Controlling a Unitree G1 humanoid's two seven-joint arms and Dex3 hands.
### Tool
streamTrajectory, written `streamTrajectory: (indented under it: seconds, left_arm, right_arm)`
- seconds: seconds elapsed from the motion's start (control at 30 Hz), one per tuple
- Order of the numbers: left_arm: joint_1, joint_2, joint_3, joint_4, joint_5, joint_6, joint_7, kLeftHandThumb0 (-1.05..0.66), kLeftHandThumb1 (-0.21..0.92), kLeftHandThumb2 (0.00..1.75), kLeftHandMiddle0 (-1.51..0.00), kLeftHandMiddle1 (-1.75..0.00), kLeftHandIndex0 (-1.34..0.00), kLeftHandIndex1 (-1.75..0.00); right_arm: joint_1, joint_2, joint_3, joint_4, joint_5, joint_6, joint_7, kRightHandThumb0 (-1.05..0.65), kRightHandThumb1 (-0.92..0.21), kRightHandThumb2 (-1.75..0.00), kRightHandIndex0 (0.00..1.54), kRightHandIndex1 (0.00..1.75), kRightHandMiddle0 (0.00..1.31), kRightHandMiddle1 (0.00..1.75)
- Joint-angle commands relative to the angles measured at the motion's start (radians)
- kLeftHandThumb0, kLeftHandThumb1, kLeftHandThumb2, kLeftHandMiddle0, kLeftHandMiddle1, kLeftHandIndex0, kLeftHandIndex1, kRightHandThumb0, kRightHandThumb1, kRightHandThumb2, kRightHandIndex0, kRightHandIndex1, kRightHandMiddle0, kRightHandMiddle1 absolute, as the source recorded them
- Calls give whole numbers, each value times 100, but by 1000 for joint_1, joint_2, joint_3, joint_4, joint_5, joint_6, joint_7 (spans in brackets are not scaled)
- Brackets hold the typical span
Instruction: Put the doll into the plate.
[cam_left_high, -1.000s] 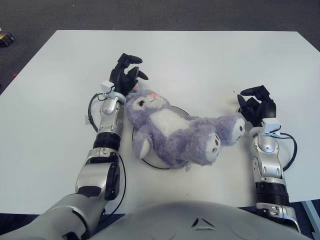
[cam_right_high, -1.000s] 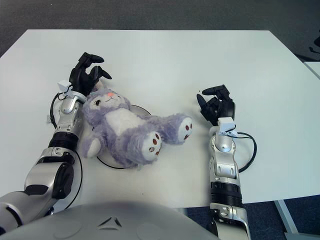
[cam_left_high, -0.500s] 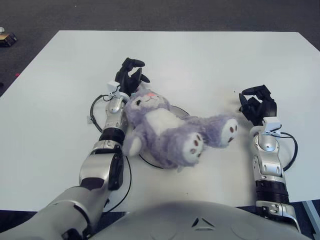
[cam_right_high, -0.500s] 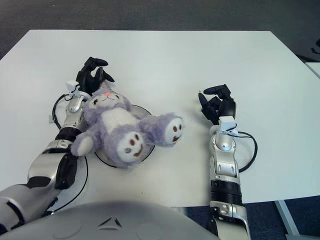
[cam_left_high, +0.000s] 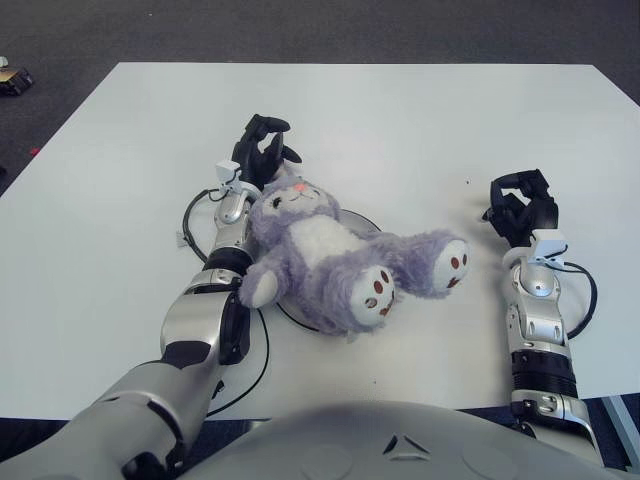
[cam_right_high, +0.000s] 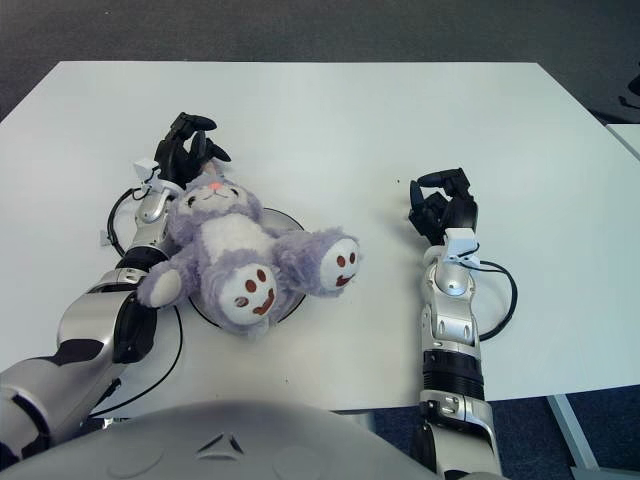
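The doll (cam_left_high: 335, 255), a fluffy purple toy with a white belly, lies on its back across the plate (cam_left_high: 352, 221), near the middle of the table (cam_left_high: 420, 120). Only slivers of the plate's dark rim show, at about 1 o'clock and 7 o'clock of the doll's body. Its two feet stick out toward 4 o'clock and hang past the rim.

Over the last second the doll has swung round: its legs, which reached far toward 3 o'clock, have drawn in closer to the plate, and its body now sits more squarely over it. That suggests the placing is all but done, with only the release left.

The right hand (cam_left_high: 521, 205) shows at 3 o'clock of the doll, well apart from it; its fingers are curled loosely and hold nothing.

Farthest off, the left hand (cam_left_high: 262, 158) is at 11 o'clock of the doll, right behind its head. The dark fingers are curled near the head, but I cannot tell whether they still grip the doll or merely touch it.
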Motion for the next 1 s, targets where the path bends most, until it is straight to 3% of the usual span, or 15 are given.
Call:
streamTrajectory:
  seconds: [0.0, 0.7, 0.97]
  left_arm:
    - [40, -18, 7, 34, -8, -5, -14, -35, 92, 38, -79, -156, -35, -160]
    - [47, -23, 17, 50, -5, -4, -14, -35, 92, 39, -78, -156, -34, -161]
    - [48, -28, 19, 55, -7, 6, -19, -35, 92, 39, -79, -156, -34, -161]
  right_arm:
    - [22, 17, -7, 80, 10, -37, -7, -36, -81, -61, 81, 175, 32, 170]
    - [4, 13, -4, 170, 9, -96, -5, -37, -79, -66, 81, 175, 30, 172]
    - [2, 9, 15, 168, 2, -32, 2, -37, -79, -66, 80, 175, 31, 172]
